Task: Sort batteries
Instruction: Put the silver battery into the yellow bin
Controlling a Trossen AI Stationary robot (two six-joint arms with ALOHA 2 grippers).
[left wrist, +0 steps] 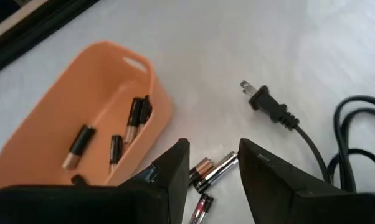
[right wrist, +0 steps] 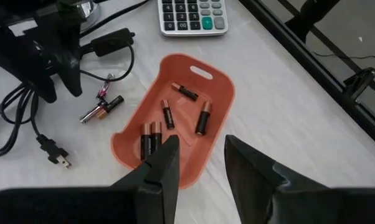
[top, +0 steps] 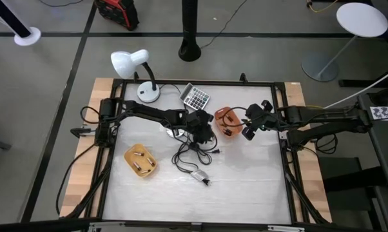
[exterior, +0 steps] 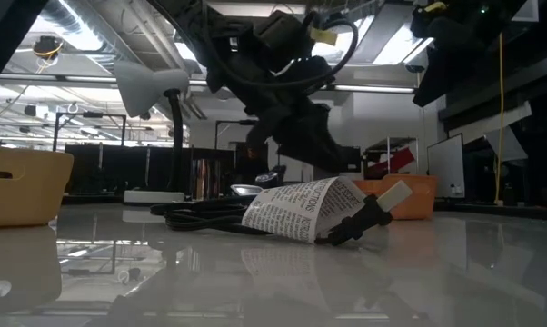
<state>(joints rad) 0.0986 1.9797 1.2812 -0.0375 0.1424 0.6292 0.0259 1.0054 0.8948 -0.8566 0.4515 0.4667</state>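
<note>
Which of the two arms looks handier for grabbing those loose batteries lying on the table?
Probably the left. Its open left gripper hangs right over the loose batteries, fingers either side of them. The right gripper, also open, sits over the orange tray, farther from them.

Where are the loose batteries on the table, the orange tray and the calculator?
loose batteries (right wrist: 100, 109): right wrist view, middle of the small cluster beside the tray.
orange tray (right wrist: 220, 87): right wrist view, bare floor near its handle slot.
calculator (right wrist: 192, 14): right wrist view, centre of the keypad.
</note>
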